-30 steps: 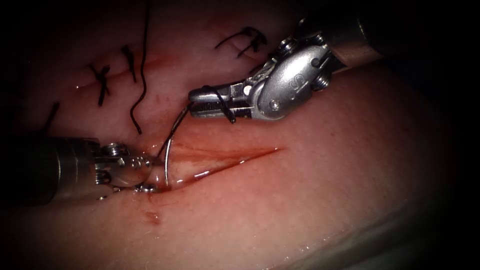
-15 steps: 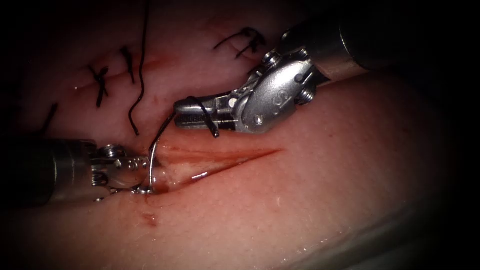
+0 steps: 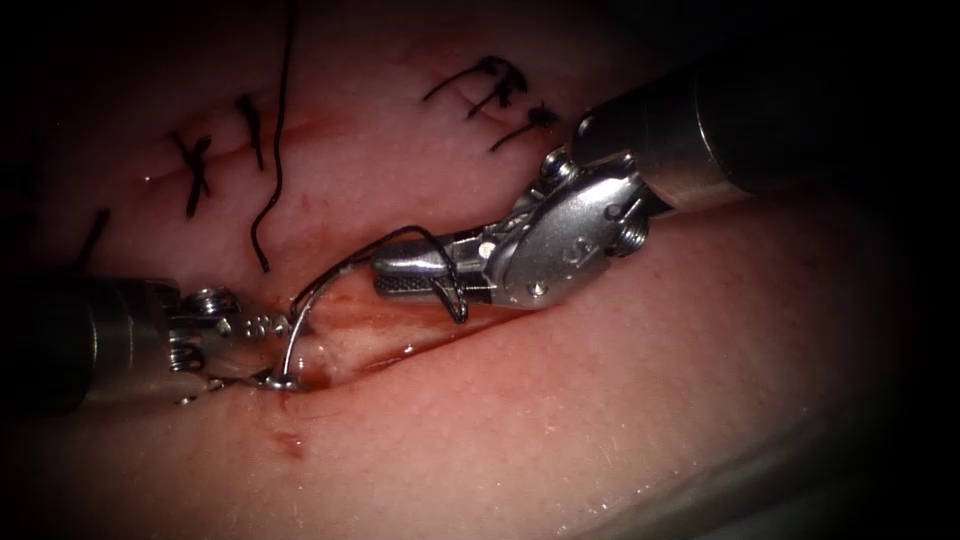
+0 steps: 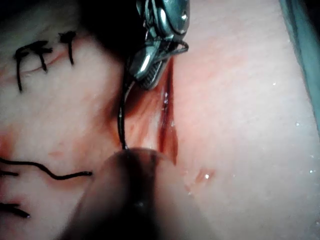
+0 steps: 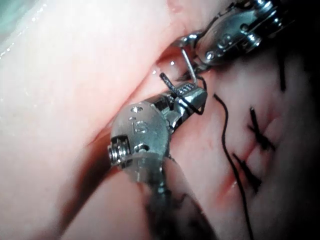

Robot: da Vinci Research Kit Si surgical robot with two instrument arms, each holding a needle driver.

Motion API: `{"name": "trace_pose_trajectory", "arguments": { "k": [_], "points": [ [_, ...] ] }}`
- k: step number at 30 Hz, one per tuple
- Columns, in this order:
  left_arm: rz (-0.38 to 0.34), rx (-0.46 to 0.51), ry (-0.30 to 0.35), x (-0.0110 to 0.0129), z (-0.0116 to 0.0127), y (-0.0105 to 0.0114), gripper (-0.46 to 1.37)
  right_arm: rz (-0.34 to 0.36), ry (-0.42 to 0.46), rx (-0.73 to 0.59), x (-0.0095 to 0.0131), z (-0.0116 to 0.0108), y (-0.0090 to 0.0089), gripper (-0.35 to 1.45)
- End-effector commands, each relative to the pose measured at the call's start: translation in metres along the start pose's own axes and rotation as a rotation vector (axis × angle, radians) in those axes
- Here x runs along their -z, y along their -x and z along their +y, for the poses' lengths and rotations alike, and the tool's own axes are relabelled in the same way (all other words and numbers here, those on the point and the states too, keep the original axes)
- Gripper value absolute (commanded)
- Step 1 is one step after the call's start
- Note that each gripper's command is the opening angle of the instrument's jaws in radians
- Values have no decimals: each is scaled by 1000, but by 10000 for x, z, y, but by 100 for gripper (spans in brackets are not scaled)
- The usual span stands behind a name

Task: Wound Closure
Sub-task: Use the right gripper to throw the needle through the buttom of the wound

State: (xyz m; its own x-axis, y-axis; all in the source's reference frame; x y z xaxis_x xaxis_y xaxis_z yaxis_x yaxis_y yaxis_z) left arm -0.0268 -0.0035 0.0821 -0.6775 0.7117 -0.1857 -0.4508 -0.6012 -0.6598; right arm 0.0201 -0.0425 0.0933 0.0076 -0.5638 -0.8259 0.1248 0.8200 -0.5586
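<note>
Item: my left tool (image 3: 272, 330), jaws parted beside the needle (image 3: 291, 345) at the cut's (image 3: 440, 335) left end, tip seemingly in tissue (image 3: 600, 400). Right tool (image 3: 405, 275), jaws parted, thread (image 3: 400, 238) looped round it. Risk, I judge: that loop snagging and tugging the needle.

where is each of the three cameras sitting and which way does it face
Endoscope view: above and in front of the cut in the tissue; left pincer open beside the needle, right pincer open with thread looped round it.
Left wrist view: near the left arm's wrist, looking along its shaft at the cut; right pincer faces it.
Right wrist view: along the right shaft; right pincer, left pincer beyond.
Shared: needle, thread, old stitches.
</note>
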Motion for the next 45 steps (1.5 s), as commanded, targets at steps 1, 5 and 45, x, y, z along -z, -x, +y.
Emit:
{"name": "trace_pose_trajectory", "arguments": {
  "k": [1, 5, 45],
  "points": [
    [0, 1, -7, -1, 0, 0, 124, -1, 5, 6, 1, 1, -1, -35],
    [0, 4, -5, 1, 1, -4, 128, -5, 5, 16, 3, 1, -2, -35],
    [308, -67, -5, 97, 25, -58, 105, -21, 45, 8, 20, 1, -7, -35]
  ]
}}
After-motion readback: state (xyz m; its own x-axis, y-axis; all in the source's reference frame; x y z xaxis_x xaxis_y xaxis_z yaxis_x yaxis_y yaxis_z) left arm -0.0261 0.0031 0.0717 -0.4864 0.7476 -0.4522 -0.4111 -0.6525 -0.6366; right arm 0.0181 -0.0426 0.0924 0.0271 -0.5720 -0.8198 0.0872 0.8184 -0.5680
